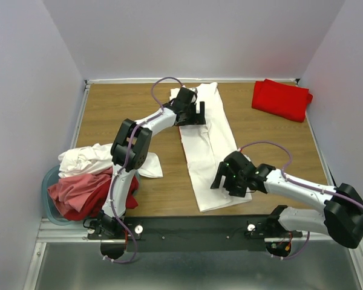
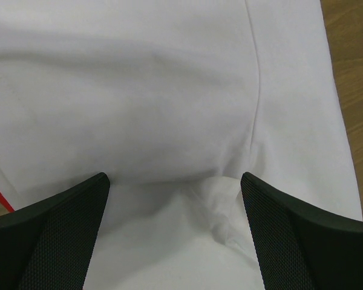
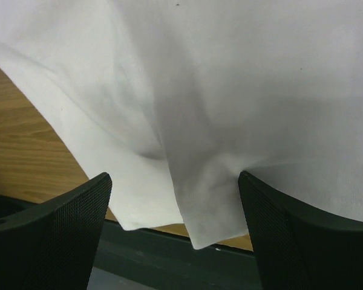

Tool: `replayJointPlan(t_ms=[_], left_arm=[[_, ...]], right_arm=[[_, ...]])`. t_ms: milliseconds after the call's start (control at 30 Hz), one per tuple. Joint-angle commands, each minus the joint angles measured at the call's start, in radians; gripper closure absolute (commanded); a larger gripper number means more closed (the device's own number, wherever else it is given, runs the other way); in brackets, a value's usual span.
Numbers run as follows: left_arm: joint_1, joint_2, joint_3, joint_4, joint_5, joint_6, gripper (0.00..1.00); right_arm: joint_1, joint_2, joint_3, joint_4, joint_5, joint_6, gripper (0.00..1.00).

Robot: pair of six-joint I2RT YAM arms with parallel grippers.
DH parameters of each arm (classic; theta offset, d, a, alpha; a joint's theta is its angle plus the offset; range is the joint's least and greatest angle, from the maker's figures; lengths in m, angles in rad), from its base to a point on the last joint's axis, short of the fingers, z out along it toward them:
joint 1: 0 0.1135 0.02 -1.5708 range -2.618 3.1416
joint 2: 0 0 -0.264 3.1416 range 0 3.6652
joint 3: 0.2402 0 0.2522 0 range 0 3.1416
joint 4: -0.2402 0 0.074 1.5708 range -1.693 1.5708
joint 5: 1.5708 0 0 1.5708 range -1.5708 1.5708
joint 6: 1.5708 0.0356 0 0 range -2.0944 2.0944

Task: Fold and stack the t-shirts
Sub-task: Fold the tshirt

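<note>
A white t-shirt [image 1: 209,151] lies as a long narrow strip down the middle of the table, from the back towards the near edge. My left gripper [image 1: 196,112] hovers at its far end, open, with white cloth [image 2: 169,109] and a small pucker under the spread fingers [image 2: 66,229]; a thin red line shows at the cloth's left edge. My right gripper [image 1: 227,185] is at the strip's near end, open. In the right wrist view its fingers [image 3: 284,229] straddle the hem corners [image 3: 199,232], which reach just past the table's edge. Neither gripper pinches the cloth.
A folded red t-shirt [image 1: 281,98] lies at the back right. At the left edge, crumpled white [image 1: 88,160] and pink-red t-shirts [image 1: 85,193] are heaped on a pale blue tub [image 1: 48,196]. A dark rail [image 3: 169,254] runs along the near edge.
</note>
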Motion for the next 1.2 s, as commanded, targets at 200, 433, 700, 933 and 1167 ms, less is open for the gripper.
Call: replayJointPlan(t_ms=[200, 433, 700, 933, 1167], left_arm=[[0.026, 0.141, 0.128, -0.038, -0.064, 0.078, 0.02], [0.028, 0.18, 0.209, -0.024, -0.037, 0.152, 0.02], [0.028, 0.041, 0.228, -0.027, -0.05, 0.19, 0.02], [0.006, -0.263, 0.052, -0.011, -0.082, 0.2, 0.02], [-0.089, -0.596, -0.436, -0.035, -0.159, 0.111, 0.02]], right_arm=[[0.043, 0.083, 0.016, 0.087, -0.095, 0.086, 0.08], [0.056, 0.172, 0.073, 0.113, -0.104, 0.069, 0.08], [0.056, 0.102, 0.133, 0.075, -0.06, 0.054, 0.08], [0.054, -0.027, 0.185, -0.165, 0.076, 0.051, 0.07], [0.051, -0.133, 0.107, -0.406, 0.164, 0.126, 0.08]])
